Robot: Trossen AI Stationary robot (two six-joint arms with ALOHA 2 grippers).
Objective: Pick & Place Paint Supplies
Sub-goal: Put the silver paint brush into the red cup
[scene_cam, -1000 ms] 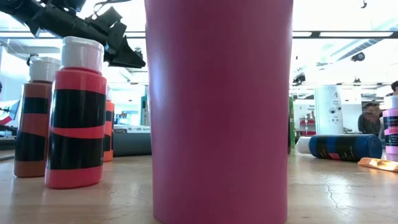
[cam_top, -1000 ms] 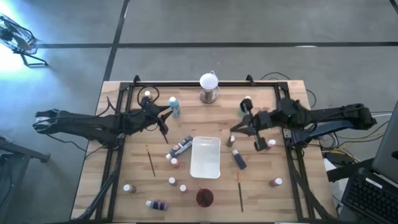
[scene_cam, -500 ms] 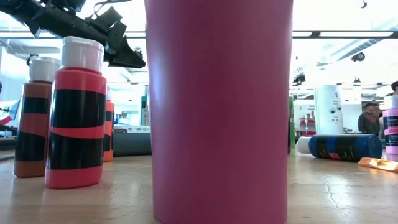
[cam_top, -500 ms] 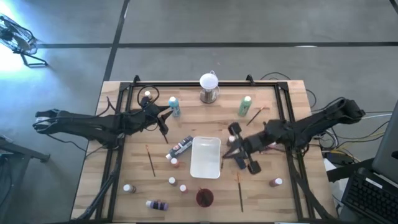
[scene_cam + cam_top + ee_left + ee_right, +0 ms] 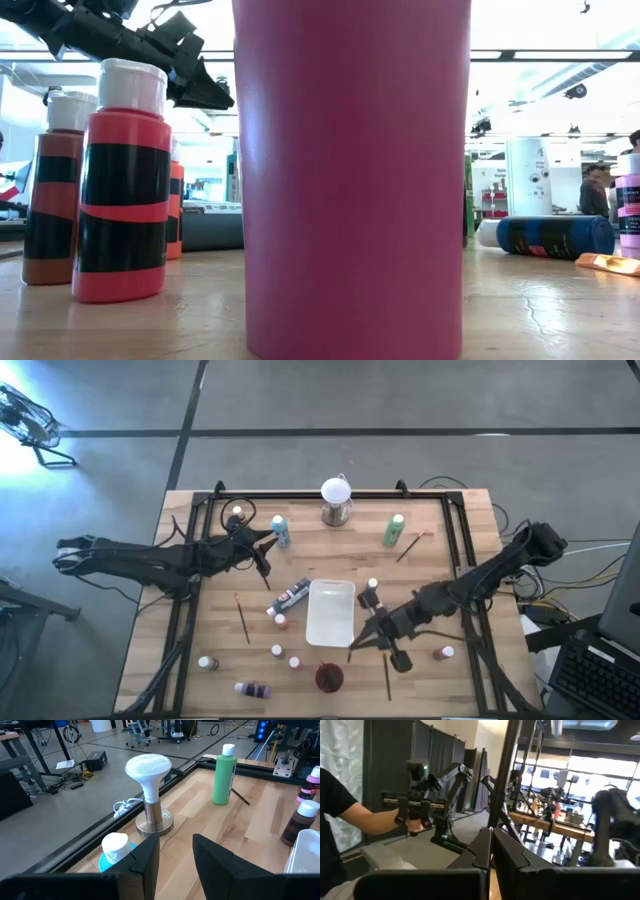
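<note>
On the surface (image 5: 200, 630), bottle labels are unreadable. Right gripper (image 5: 352, 651) fingers closed on a thin brush; left gripper (image 5: 265, 574) fingers spread.

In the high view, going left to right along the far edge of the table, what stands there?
Teal paint bottle → white globe on a metal base → green paint bottle → thin brush.

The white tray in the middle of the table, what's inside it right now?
The white tray looks bare inside from above; the right gripper hangs just beyond its right edge.
</note>
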